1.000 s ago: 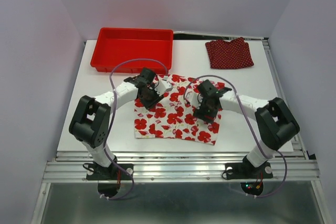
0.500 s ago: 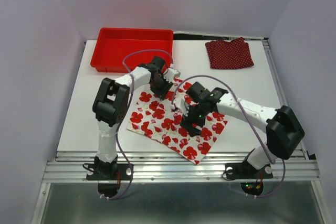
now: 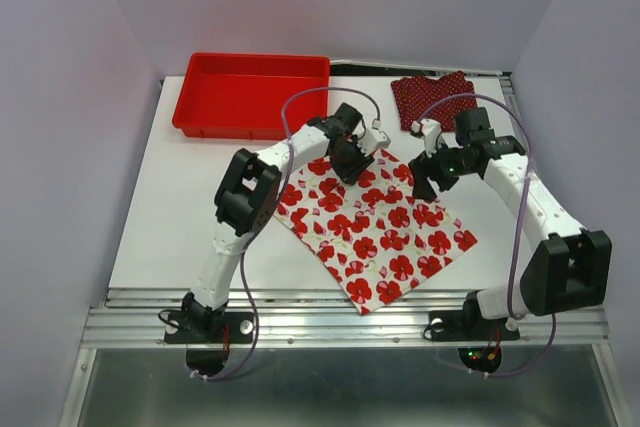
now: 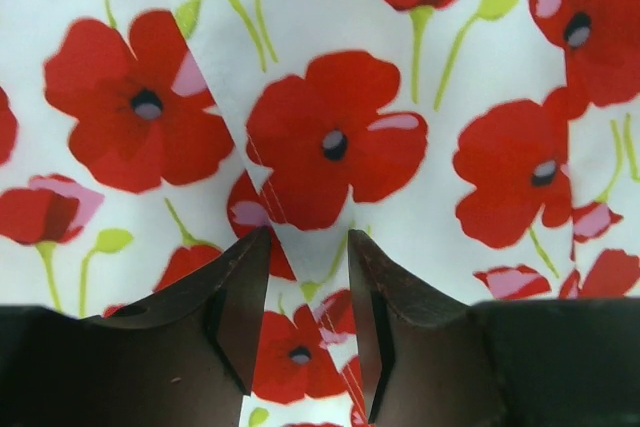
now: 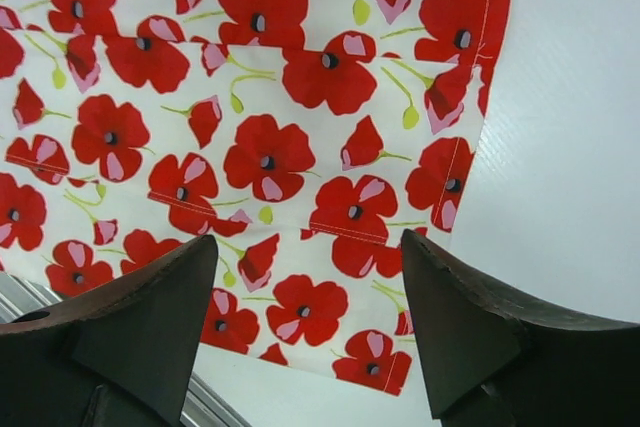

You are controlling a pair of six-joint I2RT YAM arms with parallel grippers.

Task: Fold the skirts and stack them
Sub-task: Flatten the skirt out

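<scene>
Fingers (image 4: 240, 292) of the left gripper (image 4: 308, 247) stand a little apart, low over the floral skirt (image 3: 385, 237). A pleat of the cloth runs into the gap, but we see nothing clamped. The right gripper (image 5: 308, 247) is spread wide and holds nothing. It hangs above the skirt's far right edge, with bare table (image 3: 180, 217) just beyond.

The floral skirt lies spread in the middle of the table, skewed so that one corner points at the near edge. The dotted skirt (image 3: 445, 87) sits at the back right, well apart and partly behind the right arm. The tray (image 3: 252, 130) is at the back left.

We judge that the work is at the laying-out stage, with no fold made yet in the floral skirt. To do it well, we should first get rid of the pleat under the left fingers, so that it does not end up inside the fold. Then each gripper should take one corner of the same edge, pinching only the cloth it means to lift. Both should rise together and carry that edge straight across to the opposite one, keeping the cloth taut between them. The skew matters, because a pull along the table's lines instead of the skirt's own would leave the halves off-square. Each gripper should let go only once its edge has settled.
</scene>
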